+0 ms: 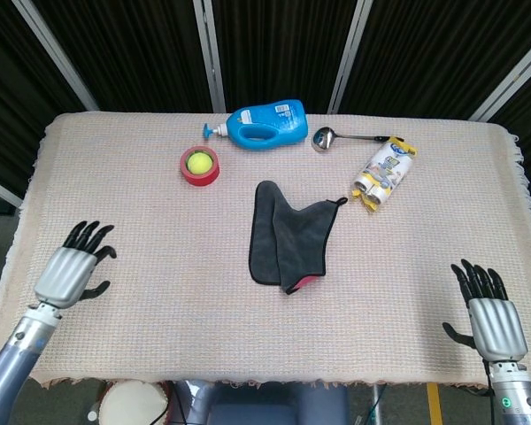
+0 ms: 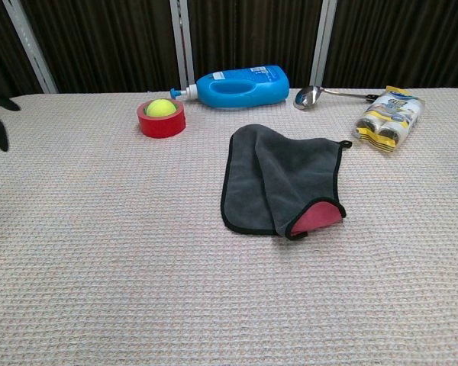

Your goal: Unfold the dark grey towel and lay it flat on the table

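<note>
The folded dark grey microfibre towel with black edging lies mid-table; it looks soft, light and limp. Pinch its loose top corner near the red patch. Your left hand and right hand have fingers spread, holding nothing.

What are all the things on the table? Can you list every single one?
towel: 1, dark grey with a red patch showing, folded, middle of the table
bottle: 1, blue, lying on its side at the far edge
tape roll: 1, red, left of the towel, nearer the bottle
ball: 1, yellow-green, sitting in the tape roll
ladle: 1, silver, right of the bottle
packet: 1, white, yellow and blue, right of the towel
tablecloth: 1, pinkish-beige, covers the table
left hand: 1, grey and black, open, over the near left of the table
right hand: 1, grey and black, open, near right edge
</note>
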`<state>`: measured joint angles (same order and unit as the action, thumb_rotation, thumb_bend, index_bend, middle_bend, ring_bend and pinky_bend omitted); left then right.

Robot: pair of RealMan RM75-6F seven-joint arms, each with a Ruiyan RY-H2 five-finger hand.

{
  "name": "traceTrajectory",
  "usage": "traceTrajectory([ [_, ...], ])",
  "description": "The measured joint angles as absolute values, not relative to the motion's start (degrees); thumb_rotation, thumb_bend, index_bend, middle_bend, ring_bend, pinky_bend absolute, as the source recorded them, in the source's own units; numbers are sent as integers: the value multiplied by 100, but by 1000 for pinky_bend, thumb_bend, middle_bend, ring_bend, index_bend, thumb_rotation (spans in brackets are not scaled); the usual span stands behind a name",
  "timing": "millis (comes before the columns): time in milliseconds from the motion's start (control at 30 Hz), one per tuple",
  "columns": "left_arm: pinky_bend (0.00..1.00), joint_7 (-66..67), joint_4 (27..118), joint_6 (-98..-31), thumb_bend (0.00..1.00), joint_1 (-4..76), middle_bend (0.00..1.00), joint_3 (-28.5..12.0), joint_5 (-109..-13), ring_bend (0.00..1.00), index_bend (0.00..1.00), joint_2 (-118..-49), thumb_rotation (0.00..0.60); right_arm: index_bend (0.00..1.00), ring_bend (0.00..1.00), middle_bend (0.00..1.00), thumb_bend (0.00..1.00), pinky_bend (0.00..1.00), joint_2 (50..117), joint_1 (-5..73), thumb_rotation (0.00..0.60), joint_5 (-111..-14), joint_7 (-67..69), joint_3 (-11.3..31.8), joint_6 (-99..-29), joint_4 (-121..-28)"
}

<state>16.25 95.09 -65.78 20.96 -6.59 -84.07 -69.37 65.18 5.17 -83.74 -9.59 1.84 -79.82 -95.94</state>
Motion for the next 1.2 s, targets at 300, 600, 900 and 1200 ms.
traceTrajectory([
  [300, 31, 2441, 9058, -5857, 133, 3022, 83, -1108, -7734, 0, 260, -8132, 600, 0, 0, 0, 240, 36, 6559, 531, 600, -8298, -897, 206, -7944, -9537],
  [600, 31, 2978, 8298, -5494, 133, 3773, 86, -1356, -7379, 0, 307, -9225, 600, 0, 0, 0, 240, 36, 6597, 552, 600, -8181, -820, 240, -7870, -9466],
  [900, 31, 3261, 7450, -5399, 133, 4290, 86, -1392, -7192, 0, 293, -10290, 600, 0, 0, 0, 241, 36, 6627, 566, 600, -8111, -782, 259, -7834, -9426],
  [1200, 31, 3213, 6994, -5528, 133, 4584, 86, -1339, -7279, 0, 294, -11004, 600, 0, 0, 0, 240, 36, 6620, 567, 600, -8076, -714, 272, -7824, -9429],
])
